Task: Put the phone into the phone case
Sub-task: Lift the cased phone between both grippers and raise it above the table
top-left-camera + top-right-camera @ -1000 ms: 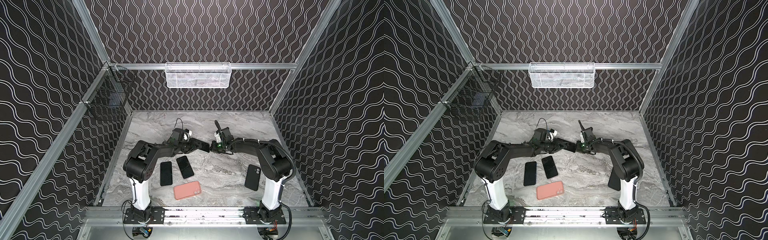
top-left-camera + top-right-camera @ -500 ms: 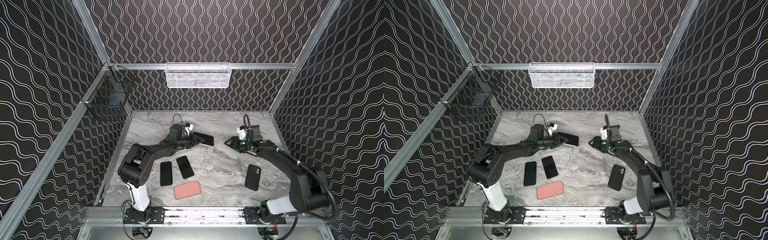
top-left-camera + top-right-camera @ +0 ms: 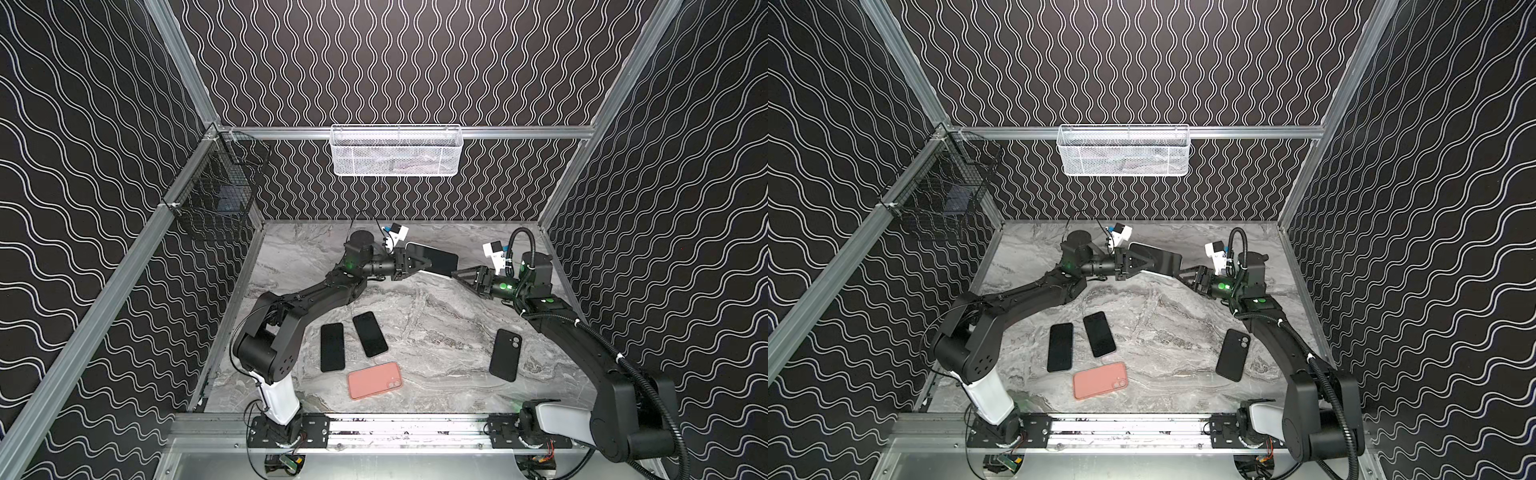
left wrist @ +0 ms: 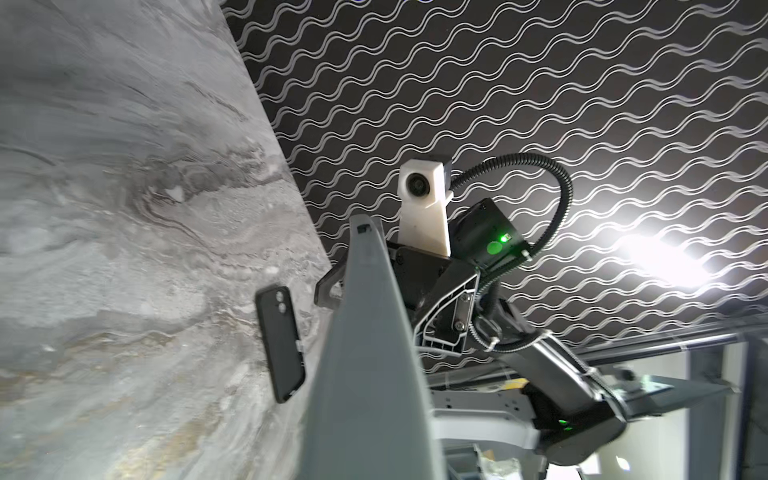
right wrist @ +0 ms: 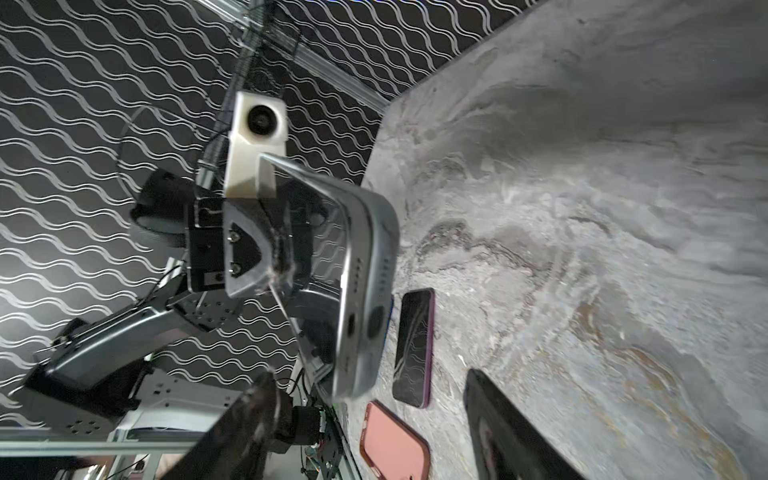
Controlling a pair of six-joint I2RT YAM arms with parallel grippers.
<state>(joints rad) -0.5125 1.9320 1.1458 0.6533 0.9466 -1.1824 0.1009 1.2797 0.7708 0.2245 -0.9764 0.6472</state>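
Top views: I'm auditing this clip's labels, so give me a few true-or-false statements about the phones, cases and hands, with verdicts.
1. The left hand is shut on a phone held above the table. True.
2. The right hand grips the pink case. False: the pink case lies on the table near the front, with no hand on it.
3. The right hand is open. True.
4. The black case lies on the left arm's side. False: in both top views it lies on the right, beside the right arm.
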